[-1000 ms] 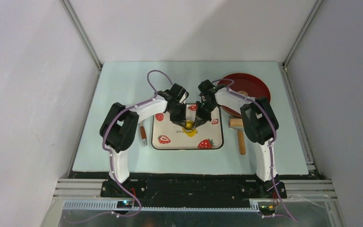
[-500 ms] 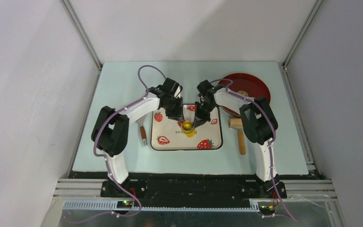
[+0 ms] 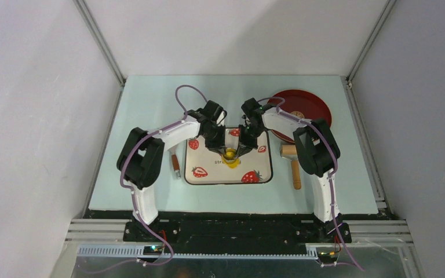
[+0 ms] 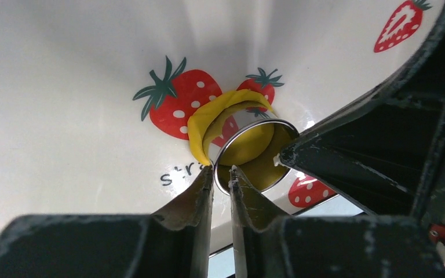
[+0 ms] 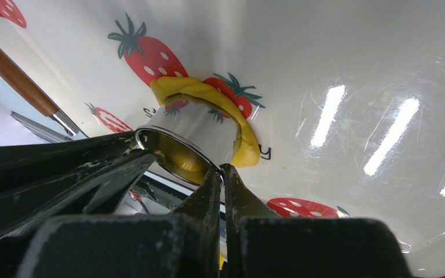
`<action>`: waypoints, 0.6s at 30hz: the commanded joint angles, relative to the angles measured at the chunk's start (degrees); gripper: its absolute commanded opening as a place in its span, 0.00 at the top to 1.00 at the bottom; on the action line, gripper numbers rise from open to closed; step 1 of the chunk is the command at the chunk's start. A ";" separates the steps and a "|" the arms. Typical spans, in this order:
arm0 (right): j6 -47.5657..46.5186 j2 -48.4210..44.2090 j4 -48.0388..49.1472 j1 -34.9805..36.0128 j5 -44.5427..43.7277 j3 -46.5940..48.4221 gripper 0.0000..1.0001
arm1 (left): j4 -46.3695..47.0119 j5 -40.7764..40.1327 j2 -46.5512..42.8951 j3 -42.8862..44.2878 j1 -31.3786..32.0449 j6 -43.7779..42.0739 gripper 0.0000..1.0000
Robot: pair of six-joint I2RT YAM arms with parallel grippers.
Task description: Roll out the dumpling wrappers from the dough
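1. Dough (image 4: 200,124), bright yellow, lies near the middle of a strawberry-print tray (image 3: 217,174) on the table between the two arms. A shiny metal ring cutter (image 4: 240,120) stands in it. The dough rises as a collar around the ring's outside, and more yellow shows inside the ring.
2. The left gripper (image 4: 220,174) has its jaws a little apart, astride the ring's wall, with one fingertip outside by the collar and the other inside. Whether they press on the wall cannot be told.
3. The right gripper (image 5: 220,169) is clenched, fingers together, with its tips touching the ring's rim on the opposite side. Whether the thin wall is nipped between them is unclear.
4. The step in hand appears to be cutting one round wrapper free and then getting the ring off it.
5. To do it well, keep the ring level and press straight down so that it cuts through all the way round. A slight twist should part the disc from the collar.
6. Lift vertically, both sides together. A tilted ring could smear or tear the soft disc, and the clinging collar may rise with it.
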State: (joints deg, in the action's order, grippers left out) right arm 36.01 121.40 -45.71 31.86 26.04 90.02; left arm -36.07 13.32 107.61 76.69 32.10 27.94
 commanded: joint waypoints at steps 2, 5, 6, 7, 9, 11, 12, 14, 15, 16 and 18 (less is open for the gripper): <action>-0.75 5.40 -1.22 1.71 -3.73 -2.11 1.00 | 0.09 0.31 1.26 -0.09 0.65 -1.19 0.82; -0.80 5.42 -1.17 1.68 -3.72 -2.13 1.00 | 0.19 0.03 1.65 -0.19 0.68 -1.17 0.89; -0.83 5.46 -1.11 1.67 -3.59 -2.13 1.00 | 0.19 0.03 1.73 -0.21 0.64 -1.20 0.93; -0.85 5.48 -1.13 1.69 -3.57 -2.13 1.00 | 0.16 -0.01 1.79 -0.17 0.67 -1.24 0.97; -0.85 5.44 -1.12 1.69 -3.40 -2.07 1.00 | 0.14 -0.15 1.87 -0.28 0.64 -1.23 1.00; -0.85 5.50 -1.13 1.71 -3.37 -2.09 1.00 | 0.14 -0.22 1.89 -0.34 0.68 -1.19 1.00; -0.85 5.55 -1.13 1.72 -3.32 -2.05 1.00 | 0.13 -0.22 1.90 -0.37 0.75 -1.28 1.00; -0.94 5.66 -1.05 1.74 -3.24 -2.08 1.00 | 0.17 -0.24 2.01 -0.36 0.75 -1.36 1.00; -0.94 5.67 -1.05 1.79 -3.09 -2.06 1.00 | 0.15 -0.23 2.09 -0.39 0.76 -1.43 1.00; -0.94 5.79 -1.05 1.80 -3.05 -2.11 1.00 | 0.09 -0.40 2.19 -0.44 0.82 -1.47 1.00; -1.05 5.90 -1.11 1.86 -2.94 -2.13 1.00 | 0.16 -0.59 2.50 -0.40 0.93 -1.45 1.00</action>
State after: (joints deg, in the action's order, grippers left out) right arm 35.97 121.58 -45.71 31.77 26.59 90.04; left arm -36.25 12.97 109.03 76.62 32.45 27.83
